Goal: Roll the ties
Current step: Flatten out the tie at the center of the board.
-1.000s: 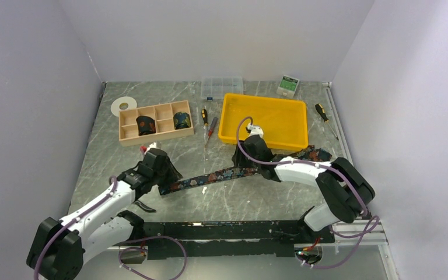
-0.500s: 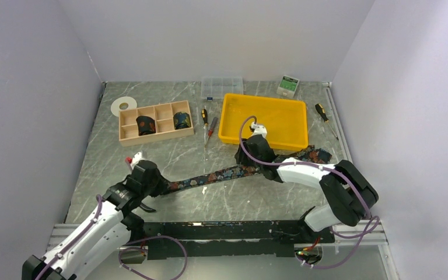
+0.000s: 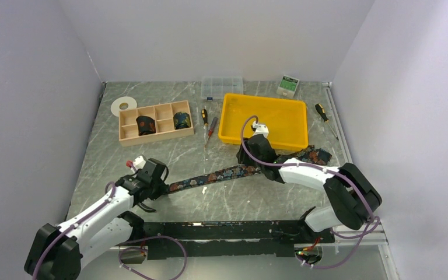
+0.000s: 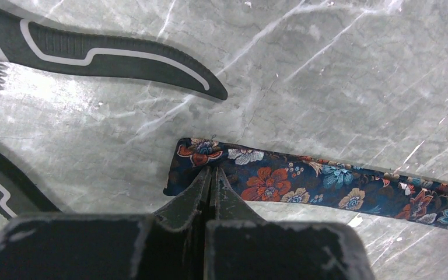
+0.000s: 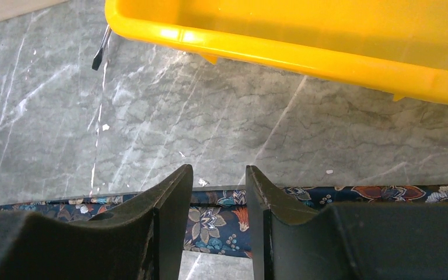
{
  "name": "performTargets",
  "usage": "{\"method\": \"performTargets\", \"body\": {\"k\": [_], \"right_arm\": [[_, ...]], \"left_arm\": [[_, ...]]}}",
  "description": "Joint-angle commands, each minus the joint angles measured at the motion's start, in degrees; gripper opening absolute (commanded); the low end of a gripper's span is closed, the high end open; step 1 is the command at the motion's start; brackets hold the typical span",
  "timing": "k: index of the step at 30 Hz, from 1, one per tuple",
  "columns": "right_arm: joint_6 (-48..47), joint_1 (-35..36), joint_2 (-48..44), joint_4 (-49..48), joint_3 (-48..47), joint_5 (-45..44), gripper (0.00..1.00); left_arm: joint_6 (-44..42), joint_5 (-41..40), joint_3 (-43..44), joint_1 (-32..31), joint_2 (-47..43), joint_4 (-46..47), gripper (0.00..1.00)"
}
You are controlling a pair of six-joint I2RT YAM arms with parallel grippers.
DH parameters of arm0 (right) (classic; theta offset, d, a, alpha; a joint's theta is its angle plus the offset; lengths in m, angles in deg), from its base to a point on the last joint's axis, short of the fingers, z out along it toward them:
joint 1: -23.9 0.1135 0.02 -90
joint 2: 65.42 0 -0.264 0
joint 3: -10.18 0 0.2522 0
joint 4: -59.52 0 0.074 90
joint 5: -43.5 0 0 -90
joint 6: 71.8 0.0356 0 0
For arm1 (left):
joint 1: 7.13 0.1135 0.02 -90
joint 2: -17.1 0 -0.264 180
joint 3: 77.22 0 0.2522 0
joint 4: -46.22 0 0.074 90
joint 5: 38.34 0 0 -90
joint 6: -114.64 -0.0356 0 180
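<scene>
The left end effector (image 4: 210, 175) is seen closed, its fingers brought together on the narrow end of the flat tie (image 4: 303, 184), which appears to be pinched at its near edge. The right end effector (image 5: 217, 181) is held with its fingers apart, set astride the same tie further along (no grip is shown there, and contact with the fabric cannot be told). The tie is stretched out straight on the desk (image 3: 239, 201), running from the left end effector up and to the right, with its wide end lying by the near right corner of the yellow tray (image 3: 228, 139).

Two rolled ties (image 3: 146, 124) are seated in separate compartments of the wooden organiser (image 3: 129, 140), so that share is judged done. The flat tie has no turn in it yet; its rolling is judged to be just starting from the narrow end, with stowing left after.

Room is tight at the left, where the pliers (image 4: 111, 49) lie with a handle on either side of the closed fingers. The tray wall is near the right fingers, and a screwdriver (image 5: 100, 53) tip lies beside it. Bare desk is left between the tie and the near rail.
</scene>
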Motion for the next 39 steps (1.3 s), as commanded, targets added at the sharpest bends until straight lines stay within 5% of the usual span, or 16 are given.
{"method": "performTargets", "body": {"k": [1,10,20,39], "right_arm": [[-1.35,-0.29,-2.08,1.22,-1.33,-2.08,0.43],[0.26,-2.05,5.60,5.77,-6.35,-10.26,0.41],[7.80,-6.50,12.97,14.66,-6.74,-14.29,0.37],[31.88,-7.41,-0.54,26.48,7.92,-9.63,0.44]], "left_arm": [[2.63,-3.47,0.17,0.41,0.37,-3.66,0.03],[-1.84,-0.62,3.97,0.41,-9.84,-6.49,0.08],[-2.82,0.85,1.47,0.41,-5.02,-1.63,0.09],[-3.97,1.47,-0.29,0.55,5.66,5.81,0.09]]}}
